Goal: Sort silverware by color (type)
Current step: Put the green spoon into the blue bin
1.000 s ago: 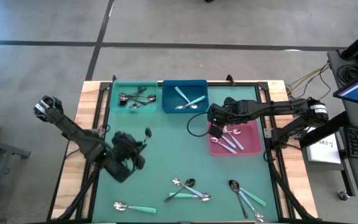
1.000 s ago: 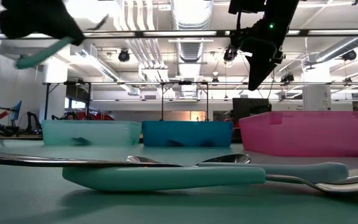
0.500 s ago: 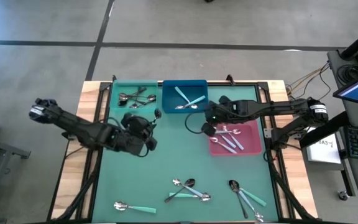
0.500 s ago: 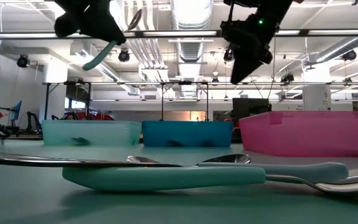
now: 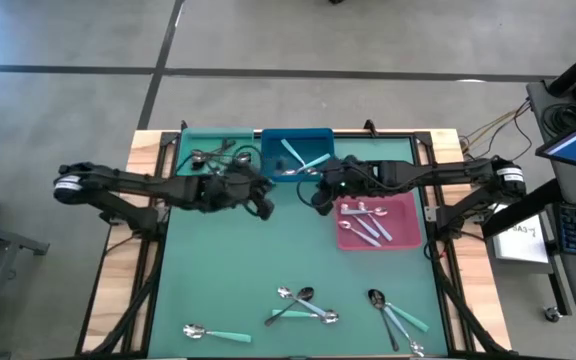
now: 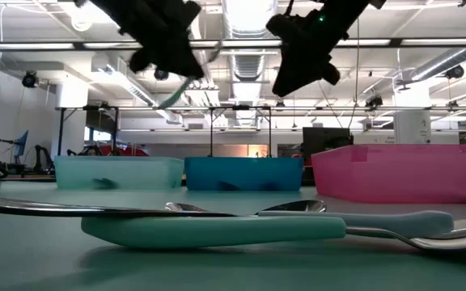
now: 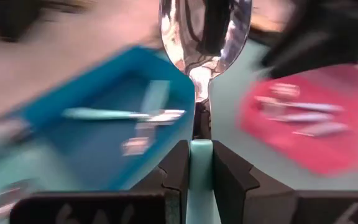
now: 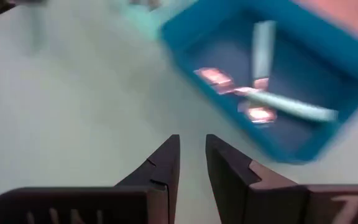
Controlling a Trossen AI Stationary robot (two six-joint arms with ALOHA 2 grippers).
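Observation:
My left gripper (image 5: 260, 200) hangs in the air beside the blue bin (image 5: 298, 155), shut on a spoon (image 7: 205, 31) that has a shiny bowl and a turquoise handle. My right gripper (image 5: 320, 196) hovers just to its right, between the blue bin and the pink bin (image 5: 408, 232). It is slightly open and empty, and in its wrist view its fingers (image 8: 191, 155) point down at bare mat. Turquoise-handled spoons (image 8: 272, 102) lie in the blue bin, dark ones in the light teal bin (image 5: 213, 155) and pale-blue-handled ones in the pink bin. My left gripper pinches the spoon's turquoise handle (image 7: 201, 163) between its two fingers, which lie along the handle. The neck and bowl stick out ahead of the fingertips. The spoon is lifted clear of the table and tilted, with the handle's free end (image 6: 174, 97) hanging lower than the bowl.
Several more spoons lie along the table's near edge: one at the left (image 5: 213, 333), a cluster in the middle (image 5: 305, 304) and another at the right (image 5: 396, 316). The light teal and blue bins line the far edge. Bare green mat (image 5: 268, 260) lies between them.
My left gripper has carried the spoon from the table's left-middle toward the far edge and right, up to the blue bin. My right gripper has moved from above the pink bin toward the table's left, coming close to the left gripper.

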